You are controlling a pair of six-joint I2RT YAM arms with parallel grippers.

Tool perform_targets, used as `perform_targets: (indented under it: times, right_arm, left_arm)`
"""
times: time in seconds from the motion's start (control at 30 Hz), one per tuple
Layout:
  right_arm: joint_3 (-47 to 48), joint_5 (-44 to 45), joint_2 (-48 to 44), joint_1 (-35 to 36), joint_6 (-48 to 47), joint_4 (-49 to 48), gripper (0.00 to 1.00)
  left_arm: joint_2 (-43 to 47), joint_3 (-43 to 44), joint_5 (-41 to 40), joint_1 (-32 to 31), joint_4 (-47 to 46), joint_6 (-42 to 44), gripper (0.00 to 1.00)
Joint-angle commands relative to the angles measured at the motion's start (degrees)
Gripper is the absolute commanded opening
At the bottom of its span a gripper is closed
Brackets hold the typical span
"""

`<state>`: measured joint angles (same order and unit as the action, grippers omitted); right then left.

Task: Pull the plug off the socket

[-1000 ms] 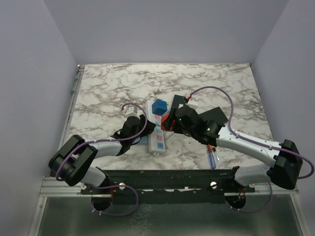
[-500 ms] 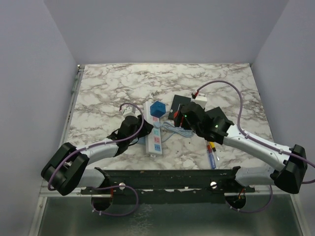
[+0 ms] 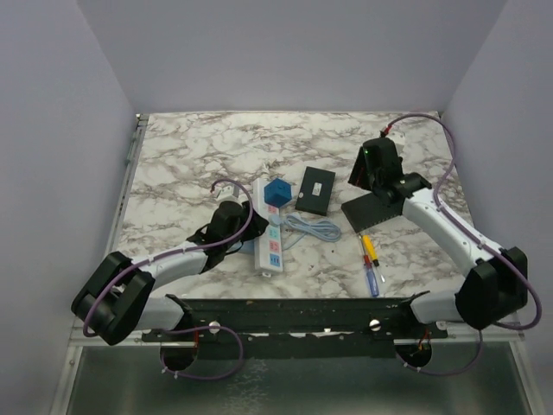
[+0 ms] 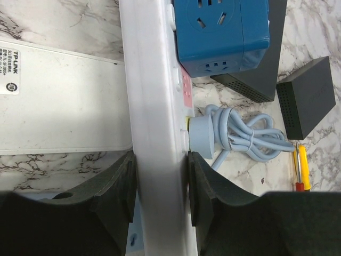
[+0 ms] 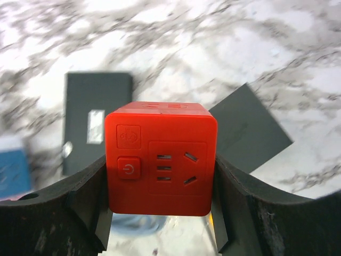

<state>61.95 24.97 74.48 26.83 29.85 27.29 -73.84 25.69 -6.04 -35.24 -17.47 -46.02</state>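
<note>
The long white socket strip (image 3: 271, 233) lies on the marble table, and my left gripper (image 3: 251, 240) is shut on its side. In the left wrist view both pads press the strip (image 4: 154, 106) between the left gripper's (image 4: 160, 181) fingers. A blue cube adapter (image 4: 213, 32) and a light-blue plug (image 4: 205, 136) with a coiled cable sit in the strip. My right gripper (image 5: 161, 176) is shut on a red cube plug (image 5: 161, 159) and holds it in the air, away from the strip. In the top view the right gripper (image 3: 370, 171) is at the back right and the red cube is hidden.
A black box (image 3: 316, 189) and a black flat plate (image 3: 378, 210) lie right of the strip. A yellow and a blue screwdriver (image 3: 370, 264) lie near the front right. A white flat box (image 4: 58, 101) lies against the strip's left side.
My right gripper has moved from the strip up and away to the back right with the red cube in it. The left gripper has kept hold of the strip, which shifted slightly left.
</note>
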Motion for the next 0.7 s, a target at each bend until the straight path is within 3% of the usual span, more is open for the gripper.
perform_targets:
  times: [0.0, 0.4, 0.67]
  right_arm:
    - [4.44, -2.8, 8.37, -4.75, -5.47, -5.7, 0.0]
    - [13.55, -5.16, 24.89, -8.14, -8.14, -7.04, 0.0]
    - [11.36, -8.79, 27.17, -10.7, -6.31, -7.6, 0.0]
  left_arm:
    - [1.82, -1.16, 0.72, 0.43, 0.47, 1.35, 0.0]
    - [4.58, -3.55, 0.43, 0.52, -0.35, -0.96, 0.0]
    - [4.6, -3.72, 0.42, 0.61, -0.31, -1.31, 0.0]
